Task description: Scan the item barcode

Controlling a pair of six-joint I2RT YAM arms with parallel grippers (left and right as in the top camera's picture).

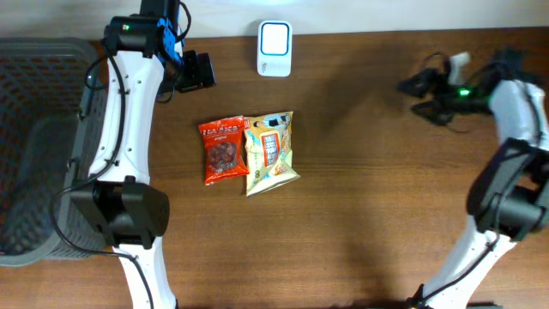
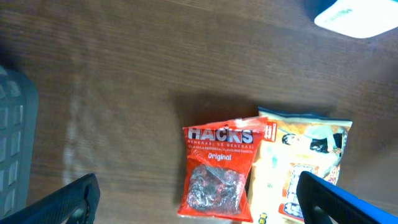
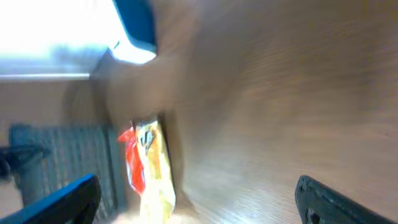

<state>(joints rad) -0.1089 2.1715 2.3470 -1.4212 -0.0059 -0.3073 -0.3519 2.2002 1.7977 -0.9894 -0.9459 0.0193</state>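
Snack bags, a red Hacks packet [image 1: 223,152] and a yellow packet [image 1: 271,153], flat on the wooden table [image 1: 369,215], printed faces up, edges touching at mid-table, well apart from the white scanner [image 1: 274,37] at the far edge. Left gripper [image 1: 196,72] poised near that far edge, on the basket side of the scanner, fingers spread wide with nothing between them (wrist view looking down on both packets). Right gripper [image 1: 426,96] off at the right side, well away from bags and scanner, likewise gaping and empty, its blurred wrist view catching the bags in the distance and a bright corner of the scanner. Dark mesh basket [image 1: 34,146] at the left edge. No barcode visible on either upturned face. Judged from the layout: neither packet lifted nor presented to the scanner at this moment, so grasping one, turning its code toward the reader and holding it there all apparently to come. No telling from these views whether either bag already read.
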